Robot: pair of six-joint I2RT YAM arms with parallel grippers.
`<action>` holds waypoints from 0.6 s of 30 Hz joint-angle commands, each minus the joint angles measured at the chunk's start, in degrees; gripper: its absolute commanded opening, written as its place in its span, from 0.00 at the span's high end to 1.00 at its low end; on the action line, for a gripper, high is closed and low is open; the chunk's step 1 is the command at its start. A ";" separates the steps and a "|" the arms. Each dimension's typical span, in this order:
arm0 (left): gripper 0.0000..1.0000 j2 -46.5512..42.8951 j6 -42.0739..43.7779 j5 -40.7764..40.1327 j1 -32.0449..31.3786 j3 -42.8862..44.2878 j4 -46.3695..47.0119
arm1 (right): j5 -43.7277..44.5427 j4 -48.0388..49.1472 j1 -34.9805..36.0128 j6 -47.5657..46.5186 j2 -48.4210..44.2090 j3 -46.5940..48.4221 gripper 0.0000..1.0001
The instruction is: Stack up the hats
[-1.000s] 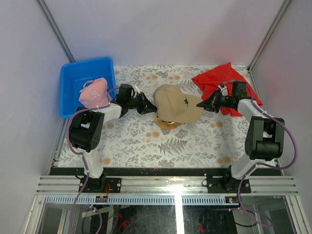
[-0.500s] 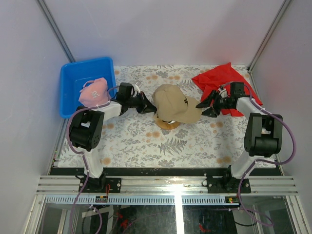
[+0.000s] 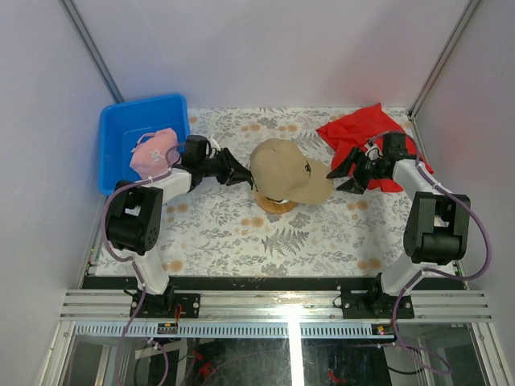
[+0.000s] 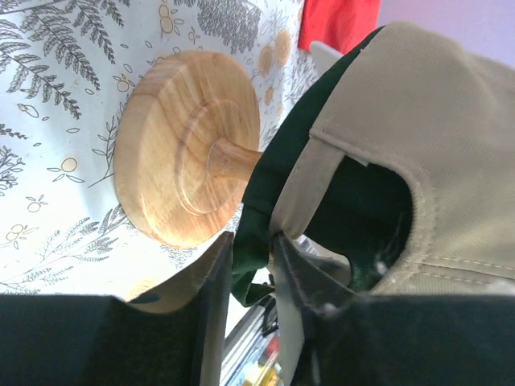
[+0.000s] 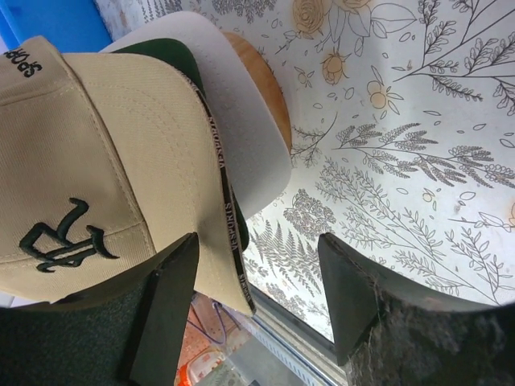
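A tan hat (image 3: 286, 170) with a dark logo tops a stack on the wooden stand (image 3: 278, 206). Under it the left wrist view shows a dark green hat (image 4: 273, 169) beneath the tan hat (image 4: 418, 121). The right wrist view adds a white hat's brim (image 5: 249, 121) at the bottom. My left gripper (image 3: 235, 170) is at the stack's rear. Its jaws (image 4: 251, 241) stand slightly open, with the green hat's edge hanging between them. My right gripper (image 3: 339, 173) stands open by the tan brim (image 5: 88, 161), holding nothing. A pink hat (image 3: 153, 150) lies in the blue bin (image 3: 121, 129).
A red cloth (image 3: 362, 133) lies at the back right, under the right arm. The blue bin occupies the back left corner. The wooden stand's base (image 4: 181, 161) rests on the floral tablecloth (image 3: 265, 241). Grey walls enclose the table.
My right gripper opened and let go of the tan brim. My left gripper parted its jaws and drew back to the left. The tan hat stays on the stack.
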 commanded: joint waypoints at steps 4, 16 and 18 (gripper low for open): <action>0.66 -5.53 -5.39 0.90 1.15 0.55 6.68 | 2.30 -2.96 -0.12 -2.24 -4.13 3.55 0.31; 0.58 -11.07 -5.47 -1.78 4.29 -0.57 2.24 | 3.50 -3.36 -0.13 -2.73 -5.83 3.19 0.24; 0.57 -11.97 -4.85 -2.86 4.65 -0.63 0.72 | 3.49 -3.29 -0.10 -2.56 -6.08 3.22 0.24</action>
